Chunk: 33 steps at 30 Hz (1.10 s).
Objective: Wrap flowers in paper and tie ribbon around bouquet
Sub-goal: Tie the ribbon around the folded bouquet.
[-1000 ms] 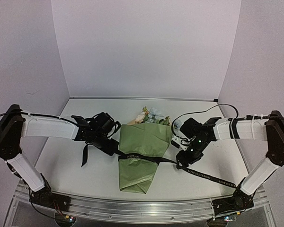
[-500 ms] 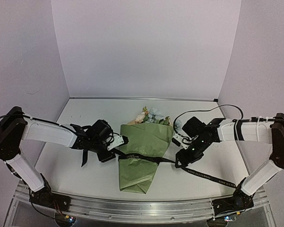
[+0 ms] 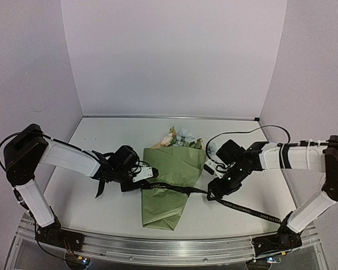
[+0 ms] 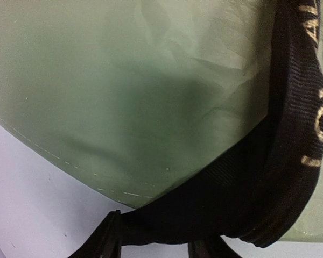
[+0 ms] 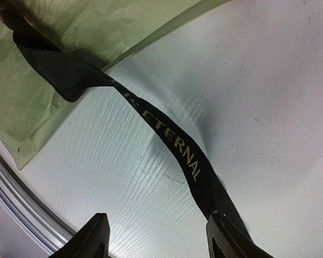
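- Here, the bouquet (image 3: 168,185) lies mid-table, its narrow end toward the arms and its wide end away from them
- The paper (image 4: 124,80) is already closed into an olive-green cone around the stems, so the wrapping step looks done
- The flowers (image 3: 180,137) show only as pale blooms and leaves at the far, wide mouth of the cone
- The ribbon (image 3: 177,189) lies as a single band across the middle of the cone, with one tail trailing on the table (image 3: 101,140) to the left and the lettered tail running out to the right front
- No crossing, knot or bow is visible, so the tying appears to be what remains
- The left gripper (image 3: 142,180) sits at the left edge of the cone. Its wrist view shows the ribbon bunched between the two fingertips, but whether they pinch it or merely straddle it cannot be told
- The right gripper (image 3: 214,192) hovers at the right edge of the cone with its jaws well apart and bare table between them. The lettered tail passes beside one finger, unclamped
- By this judgement the task stands past halfway: wrapped and banded, not yet tied
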Each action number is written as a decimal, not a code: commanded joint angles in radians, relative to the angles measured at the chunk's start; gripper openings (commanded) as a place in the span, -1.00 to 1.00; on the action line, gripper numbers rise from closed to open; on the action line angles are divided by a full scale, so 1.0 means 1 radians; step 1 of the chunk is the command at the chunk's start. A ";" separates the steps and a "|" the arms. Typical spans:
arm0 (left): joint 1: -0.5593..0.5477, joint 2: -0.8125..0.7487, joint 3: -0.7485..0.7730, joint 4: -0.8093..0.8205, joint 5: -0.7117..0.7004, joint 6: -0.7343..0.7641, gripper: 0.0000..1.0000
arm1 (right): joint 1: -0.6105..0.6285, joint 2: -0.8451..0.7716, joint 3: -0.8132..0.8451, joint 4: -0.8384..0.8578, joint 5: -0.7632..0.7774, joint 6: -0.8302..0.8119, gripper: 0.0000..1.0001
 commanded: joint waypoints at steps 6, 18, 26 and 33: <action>-0.008 -0.041 0.013 0.137 0.049 -0.153 -0.80 | 0.015 -0.009 0.041 0.008 0.028 0.003 0.28; -0.095 -0.074 0.007 0.160 -0.030 -0.569 -1.00 | 0.015 0.017 0.062 -0.007 0.057 -0.033 0.47; -0.096 -0.162 -0.057 0.158 -0.125 -0.676 -1.00 | 0.013 0.069 0.095 -0.012 0.102 -0.073 0.55; -0.096 -0.189 -0.084 0.128 -0.154 -0.696 -1.00 | 0.012 0.114 0.123 -0.019 0.093 -0.073 0.56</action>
